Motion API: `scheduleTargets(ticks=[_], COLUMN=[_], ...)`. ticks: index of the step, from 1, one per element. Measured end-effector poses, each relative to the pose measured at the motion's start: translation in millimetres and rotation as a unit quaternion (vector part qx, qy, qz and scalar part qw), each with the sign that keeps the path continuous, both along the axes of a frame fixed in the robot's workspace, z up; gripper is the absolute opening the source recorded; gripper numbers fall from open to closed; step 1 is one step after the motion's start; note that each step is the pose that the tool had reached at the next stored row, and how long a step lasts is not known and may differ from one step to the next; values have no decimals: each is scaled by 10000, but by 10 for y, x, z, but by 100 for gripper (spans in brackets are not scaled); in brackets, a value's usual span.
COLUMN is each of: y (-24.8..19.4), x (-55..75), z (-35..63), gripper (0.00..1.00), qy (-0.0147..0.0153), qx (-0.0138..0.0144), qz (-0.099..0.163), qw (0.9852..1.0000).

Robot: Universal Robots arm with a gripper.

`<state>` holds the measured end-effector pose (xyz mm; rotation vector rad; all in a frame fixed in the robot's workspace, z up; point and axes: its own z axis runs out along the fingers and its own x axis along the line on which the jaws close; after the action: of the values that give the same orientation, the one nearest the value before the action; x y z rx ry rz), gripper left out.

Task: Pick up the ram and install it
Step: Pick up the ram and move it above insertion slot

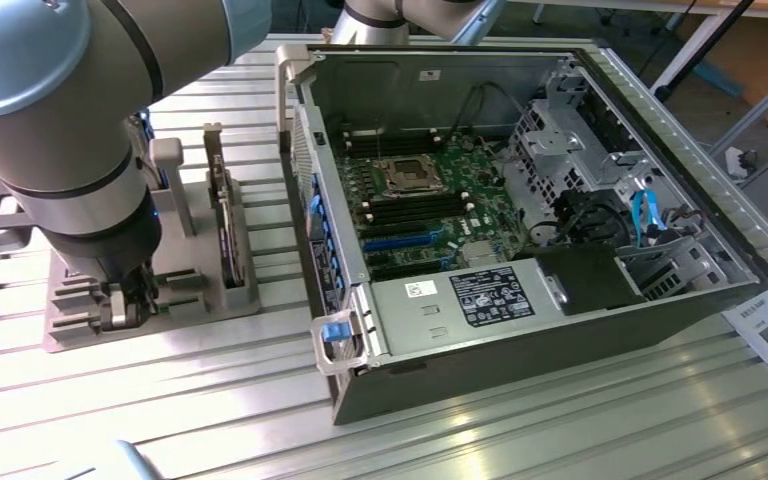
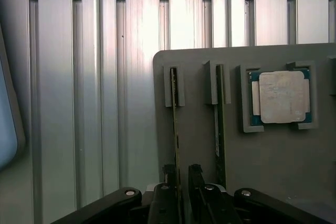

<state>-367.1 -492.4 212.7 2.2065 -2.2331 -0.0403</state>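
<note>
So the ram [image 2: 175, 124] is kept standing on its long edge in a narrow slot of the grey holder [image 2: 262, 182], presumably so both flat faces are left free to be pinched from above. A second stick [image 2: 220, 129] is parked the same way in the holder's next slot. A processor [image 2: 282, 97] is laid flat in a square nest of the holder beyond that. An expansion card [image 1: 231, 235] is stood upright at the holder's edge nearest the case [image 1: 491, 375].

The gripper [image 2: 181, 174] is lowered over the holder with the jaws spread, one finger placed on each side of the ram near one end. Nothing looks pinched yet. A gap is left on at least one side of the stick, though whether the other finger touches the board can't be told. The straddle looks deliberate: the jaws are lined up with the thin edge so the board can be squeezed across its faces.

The case is laid open on the counter [image 1: 491, 440] just beside the holder, so the motherboard [image 1: 424, 195] is faced upward and can be reached from above. The ram is seated in the holder, not lifted, so the work is judged to be at the grasp stage, with the install not begun.
</note>
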Motion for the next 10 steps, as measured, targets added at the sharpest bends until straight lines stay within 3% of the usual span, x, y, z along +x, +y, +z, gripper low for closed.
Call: scheduleTargets(ticks=[10], y=[0], x=[28], z=[-3], gripper=[24], qy=[-1], qx=[-1], qz=[21], qw=[10000])
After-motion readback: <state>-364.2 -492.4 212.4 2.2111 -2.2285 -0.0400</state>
